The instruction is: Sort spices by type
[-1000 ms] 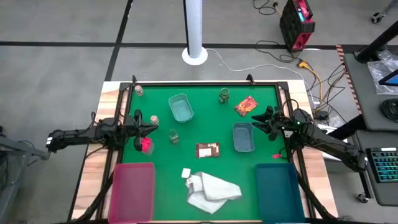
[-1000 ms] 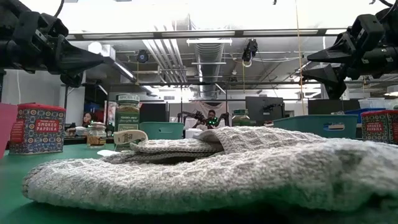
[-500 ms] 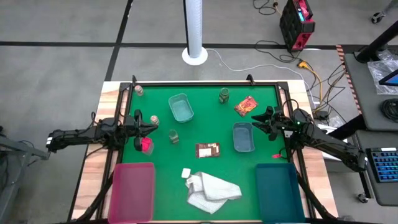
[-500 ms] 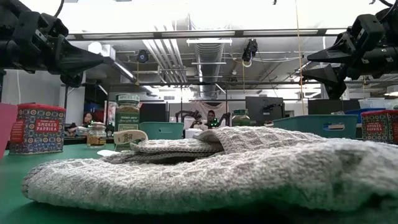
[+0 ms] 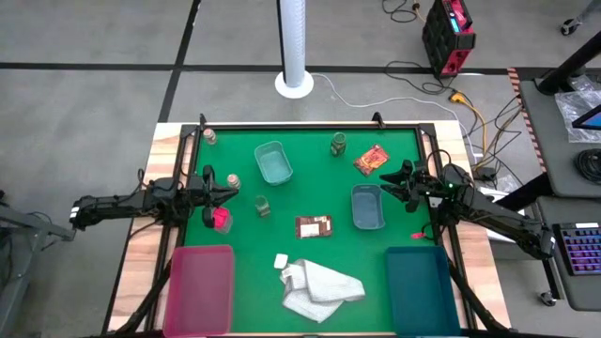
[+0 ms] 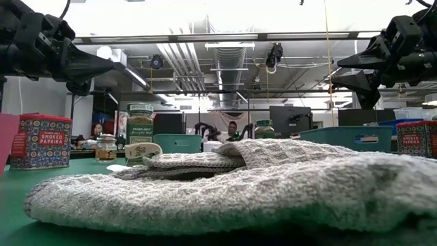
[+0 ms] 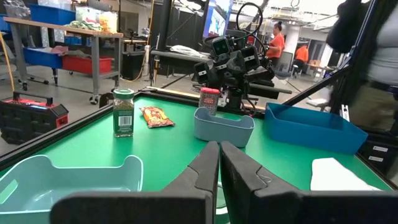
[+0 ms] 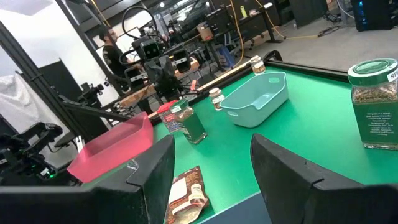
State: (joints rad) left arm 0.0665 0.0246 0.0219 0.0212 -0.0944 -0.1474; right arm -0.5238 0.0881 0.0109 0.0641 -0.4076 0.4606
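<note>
The left end effector (image 5: 222, 195) hangs closed and empty just above the red tin (image 5: 221, 219); descending so would topple it. The right end effector (image 5: 394, 184), parted and empty, risks clipping the tray (image 5: 367, 207) beside it.

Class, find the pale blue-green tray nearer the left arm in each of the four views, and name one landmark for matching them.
High view: pale tray, far left of centre on the mat.
Low view: left of centre, behind the cloth.
Left wrist view: close by, at the lower left corner.
Right wrist view: centre right, far across the mat.
Landmark: the green-lidded jar, beside it in the high and both wrist views.
</note>
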